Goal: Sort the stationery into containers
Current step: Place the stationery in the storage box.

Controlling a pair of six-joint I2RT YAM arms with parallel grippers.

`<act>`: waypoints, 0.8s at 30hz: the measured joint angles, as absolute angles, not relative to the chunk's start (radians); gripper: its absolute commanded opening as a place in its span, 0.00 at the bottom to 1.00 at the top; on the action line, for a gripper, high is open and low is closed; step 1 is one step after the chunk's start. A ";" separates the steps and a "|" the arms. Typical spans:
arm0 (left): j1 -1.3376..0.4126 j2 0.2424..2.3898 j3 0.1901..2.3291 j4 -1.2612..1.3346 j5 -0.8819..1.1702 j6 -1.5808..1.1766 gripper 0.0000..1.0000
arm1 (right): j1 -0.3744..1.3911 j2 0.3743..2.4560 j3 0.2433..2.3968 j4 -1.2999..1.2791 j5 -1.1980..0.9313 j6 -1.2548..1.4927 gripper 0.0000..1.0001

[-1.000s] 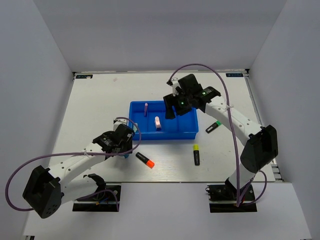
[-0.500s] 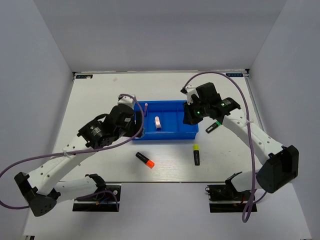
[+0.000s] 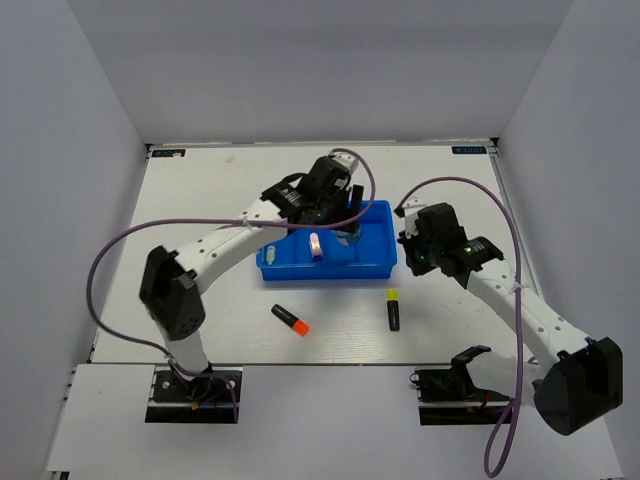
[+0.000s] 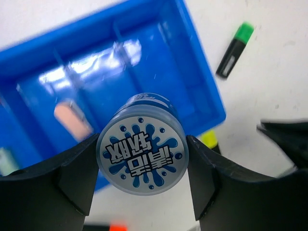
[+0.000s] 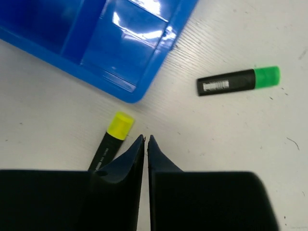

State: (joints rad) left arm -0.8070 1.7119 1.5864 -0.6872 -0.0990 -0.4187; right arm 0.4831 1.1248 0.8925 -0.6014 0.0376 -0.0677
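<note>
The disc is a short round puck with a pale blue side and a white face printed with blue splashes and lettering. The left tool is clamped on it, 1 black finger pressed to each side. It hangs over the right half of the tray, though which compartment lies below cannot be told.

The tray is glossy blue plastic, rectangular, with low dividers that catch the light. A rounded pink eraser lies in 1 compartment. A pale grey-green piece sits further left, cut by the edge of the left wrist view.

The right tool has its 2 black pointed fingers pressed together and holds nothing. It hangs above the bare desk, which is white with a fine grain. It is just beyond the tray's right corner.

The right wrist view shows the green marker lying flat with a white label on its black barrel. From above, the right arm hides it. The yellow marker lies in front of the tray's right end. The orange marker lies on the desk to its left, shown whole only from above.
</note>
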 measured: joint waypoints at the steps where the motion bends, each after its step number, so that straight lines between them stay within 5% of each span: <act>1: -0.807 1.749 1.624 -0.684 -0.096 -0.416 0.00 | 0.477 1.110 0.879 -0.593 0.048 -0.068 0.18; 2: -0.806 1.790 1.664 -0.678 -0.096 -0.411 0.00 | 0.471 1.098 0.870 -0.589 0.055 -0.067 0.33; 6: -0.802 1.906 1.763 -0.683 -0.105 -0.398 0.00 | 0.446 1.058 0.852 -0.571 0.079 -0.068 0.56; 19: -0.795 2.009 1.803 -0.766 -0.170 -0.352 0.00 | 0.385 1.053 0.852 -0.548 0.088 -0.088 0.79; 24: -0.788 2.023 1.802 -0.770 -0.174 -0.348 0.23 | 0.360 1.090 0.852 -0.541 0.055 -0.180 0.83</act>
State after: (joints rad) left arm -0.7883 2.0228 1.8015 -0.7704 -0.1738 -0.3477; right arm 0.3599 1.0897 0.8524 -0.5407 0.0551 -0.1802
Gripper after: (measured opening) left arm 0.758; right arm 0.822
